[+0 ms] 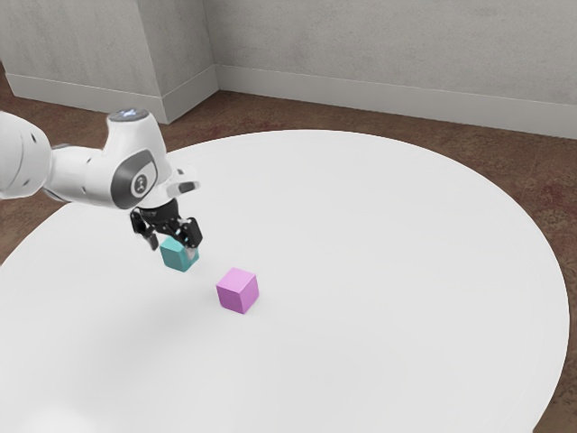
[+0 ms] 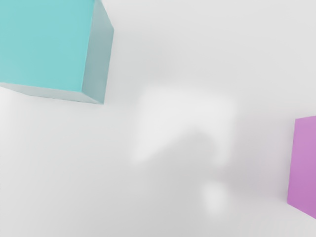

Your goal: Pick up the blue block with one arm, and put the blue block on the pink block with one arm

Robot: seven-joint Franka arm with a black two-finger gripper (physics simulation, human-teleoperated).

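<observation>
Exterior view had the blue block (image 1: 179,257) close by the black fingers (image 1: 191,234), and they were just above it, not clamped on it. The block sat just under the hand, on the part of the white round worktop (image 1: 388,271) toward the exterior view's left. Its lower edge was on the surface, and only a faint shade lay around it.

And the pink block (image 1: 237,290) sat flat on the worktop, near the blue one, toward the exterior view's right and a little closer to the camera. The two were apart, with a strip of bare white between them. Nothing rested on top of the pink one.

From the wrist view, the blue block (image 2: 47,44) loomed large and close under the hand, showing one broad teal face and a narrower greyer side. The pink block (image 2: 305,165) peeked in at the frame's edge, well apart from the blue. Between them a soft grey shadow (image 2: 182,128) spread across the worktop (image 2: 163,29).

Further out, the white arm (image 1: 81,171) came in from the exterior view's left, its wrist bent down over the block. Beyond the worktop's rim lay a reddish-brown floor (image 1: 541,171) and pale grey walls (image 1: 406,45) with a light skirting board.
</observation>
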